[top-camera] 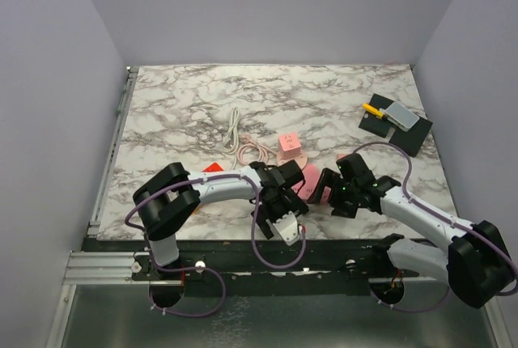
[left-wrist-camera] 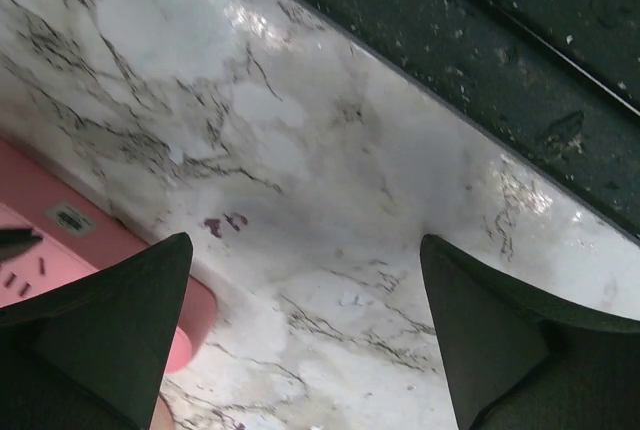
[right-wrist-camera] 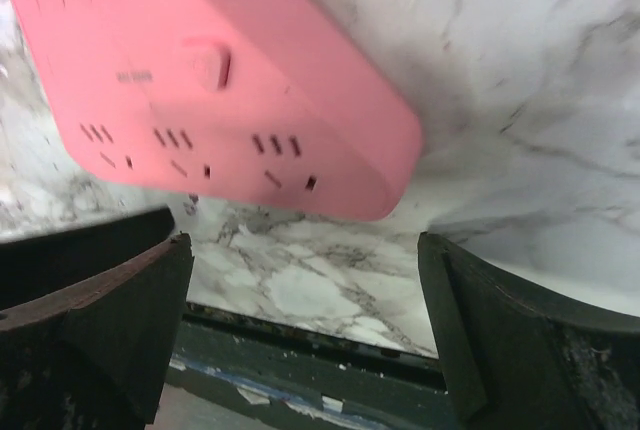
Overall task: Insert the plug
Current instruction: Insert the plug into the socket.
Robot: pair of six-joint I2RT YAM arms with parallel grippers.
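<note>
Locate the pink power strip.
Top view: the pink power strip lies on the table, centre-right by its near edge, between both arms' jaws, just below the pink cube.

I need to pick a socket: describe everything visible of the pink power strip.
The pink power strip is a flat, smooth, plastic-looking slab with rounded corners, lying face up on the marble table. Its top shows groups of narrow socket slots, a switch and a small rectangular port. The visible sockets are empty. It sits between the left gripper and right gripper, both open, neither holding it.
</note>
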